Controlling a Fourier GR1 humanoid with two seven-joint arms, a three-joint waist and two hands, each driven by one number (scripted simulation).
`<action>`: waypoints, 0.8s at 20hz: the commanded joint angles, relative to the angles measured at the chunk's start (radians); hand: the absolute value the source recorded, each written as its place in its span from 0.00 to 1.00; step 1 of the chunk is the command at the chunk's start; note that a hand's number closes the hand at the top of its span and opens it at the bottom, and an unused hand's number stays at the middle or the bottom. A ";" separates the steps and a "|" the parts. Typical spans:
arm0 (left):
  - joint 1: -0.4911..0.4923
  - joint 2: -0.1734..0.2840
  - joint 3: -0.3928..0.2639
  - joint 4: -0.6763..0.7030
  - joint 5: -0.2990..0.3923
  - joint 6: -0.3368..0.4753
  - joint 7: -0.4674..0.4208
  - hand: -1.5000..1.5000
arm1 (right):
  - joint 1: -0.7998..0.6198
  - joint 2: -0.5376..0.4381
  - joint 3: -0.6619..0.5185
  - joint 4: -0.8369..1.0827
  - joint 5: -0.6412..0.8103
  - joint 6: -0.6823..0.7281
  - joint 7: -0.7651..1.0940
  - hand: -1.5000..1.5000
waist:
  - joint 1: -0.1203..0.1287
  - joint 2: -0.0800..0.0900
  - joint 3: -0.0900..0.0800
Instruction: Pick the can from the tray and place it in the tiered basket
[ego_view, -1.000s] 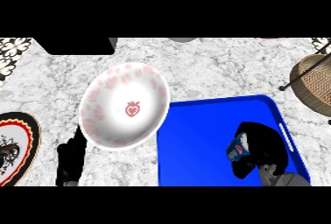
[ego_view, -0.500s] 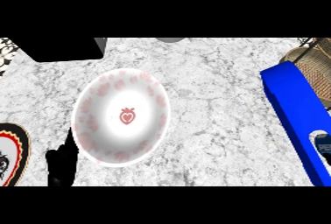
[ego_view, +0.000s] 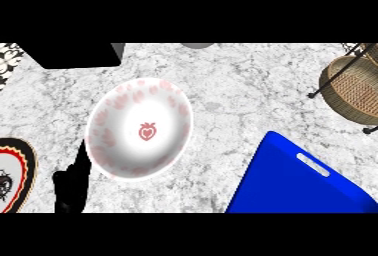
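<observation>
Our left hand (ego_view: 71, 181) shows low at the left, fingers straight up and open, holding nothing, beside the white plate (ego_view: 140, 129). We see the blue tray (ego_view: 295, 185) and tiered basket (ego_view: 354, 87) on the desk (ego_view: 244, 80); no can visible

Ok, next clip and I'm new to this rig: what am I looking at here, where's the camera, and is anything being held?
The camera sits in a humanoid robot's head, looking steeply down at a marble counter. The black shape at lower left is its left hand, fingers up, holding nothing. The right hand is not in view. On the counter: a white plate with a red heart pattern, a blue tray at lower right, a wicker tiered basket at upper right, and a second, dark-rimmed plate at the left edge. No can shows.
</observation>
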 joint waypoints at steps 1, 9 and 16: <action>0.005 -0.010 -0.017 0.029 -0.001 -0.019 0.022 0.50 | 0.074 -0.053 -0.197 -0.108 -0.066 0.081 -0.006 1.00 | 0.014 0.007 -0.004; -0.060 -0.018 -0.002 0.083 -0.002 -0.057 0.021 0.50 | -0.109 -0.259 -0.263 0.091 -0.125 0.187 0.101 1.00 | 0.058 0.017 -0.003; -0.002 -0.011 -0.012 0.056 -0.008 -0.091 -0.024 0.50 | -0.316 -0.350 -0.027 0.260 -0.060 0.081 0.182 1.00 | 0.091 0.021 -0.003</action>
